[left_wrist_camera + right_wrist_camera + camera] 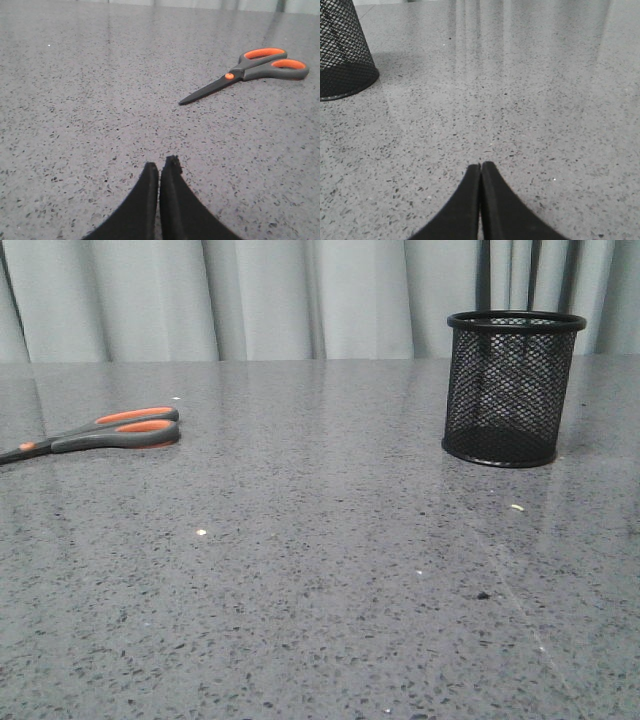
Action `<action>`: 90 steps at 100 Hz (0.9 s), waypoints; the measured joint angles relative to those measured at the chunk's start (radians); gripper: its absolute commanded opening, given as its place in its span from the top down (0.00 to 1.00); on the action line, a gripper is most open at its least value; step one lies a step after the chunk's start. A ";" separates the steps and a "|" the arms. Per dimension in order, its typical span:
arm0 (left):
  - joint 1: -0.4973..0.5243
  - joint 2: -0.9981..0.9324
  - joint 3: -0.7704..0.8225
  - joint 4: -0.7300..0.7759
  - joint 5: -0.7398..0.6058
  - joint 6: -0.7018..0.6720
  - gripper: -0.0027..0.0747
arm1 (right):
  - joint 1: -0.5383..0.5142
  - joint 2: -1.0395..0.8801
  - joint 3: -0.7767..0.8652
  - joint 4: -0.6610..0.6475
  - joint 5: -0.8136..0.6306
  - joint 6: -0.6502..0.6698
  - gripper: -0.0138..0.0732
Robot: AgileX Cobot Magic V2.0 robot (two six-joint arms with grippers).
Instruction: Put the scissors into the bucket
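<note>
The scissors point(110, 431) lie flat on the grey speckled table at the far left, grey handles lined in orange, blades running off the left edge. In the left wrist view the scissors point(250, 70) lie ahead of and apart from my left gripper point(161, 167), which is shut and empty. The bucket point(513, 387), a black wire-mesh cup, stands upright at the back right. In the right wrist view the bucket point(342, 55) stands well ahead of my right gripper point(480, 167), which is shut and empty. Neither gripper shows in the front view.
The grey speckled table point(320, 570) runs back to pale curtains point(250, 295). A few small crumbs point(516, 507) lie on it near the bucket.
</note>
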 measured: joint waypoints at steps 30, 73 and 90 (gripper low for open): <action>0.000 0.000 0.000 0.000 0.000 0.000 0.99 | 0.000 0.000 0.000 0.000 0.000 0.002 0.89; 0.000 0.000 0.000 0.000 0.000 0.000 0.99 | 0.000 0.000 0.000 0.000 0.000 0.002 0.89; 0.000 0.000 0.000 0.000 0.000 0.000 0.99 | 0.000 0.000 0.000 -0.024 -0.019 0.002 0.89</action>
